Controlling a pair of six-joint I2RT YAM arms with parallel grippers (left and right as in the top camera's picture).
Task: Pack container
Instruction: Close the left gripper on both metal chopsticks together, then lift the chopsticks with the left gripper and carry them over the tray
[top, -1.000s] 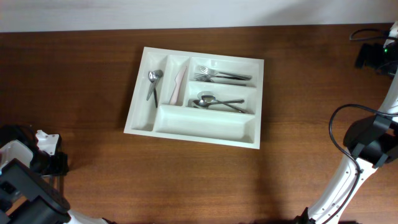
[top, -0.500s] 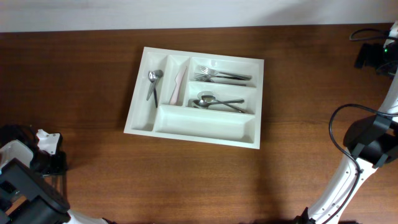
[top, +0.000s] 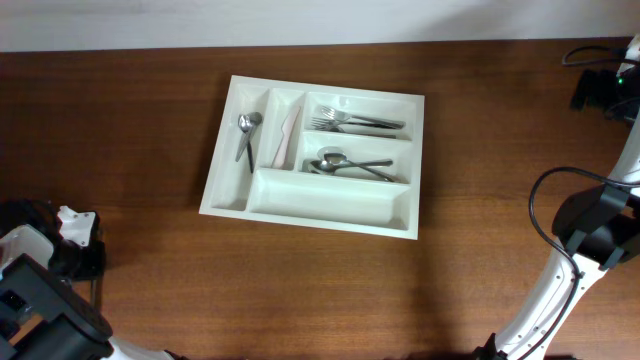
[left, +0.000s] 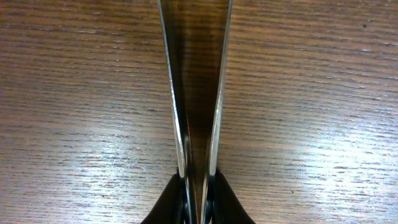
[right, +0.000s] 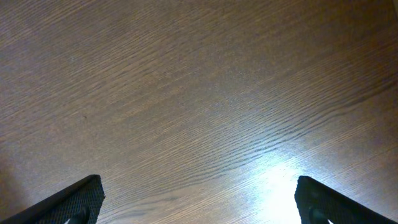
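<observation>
The container (top: 330, 200), a white five-compartment cutlery tray, lies at the table's middle back. It holds a spoon (top: 245, 135), a white utensil (top: 288, 135), forks (top: 355, 122) and spoons (top: 350, 165); its long front compartment is bare. My left gripper (left: 198, 186) sits low over the wood at the front left corner (top: 88, 265), far from the tray, shut on a shiny metal utensil (left: 198, 93) that runs straight ahead from its black fingers. My right gripper (right: 199, 205) stands open above bare wood, with nothing between its fingertips (right: 74, 202).
The right arm (top: 590, 230) with its black cable loop stands at the table's right edge. My right gripper hangs over the back right corner. The left arm's body (top: 40, 300) fills the front left corner.
The left wrist has shifted slightly to the left at the front left corner. The tray, its cutlery and the right arm have not moved.
</observation>
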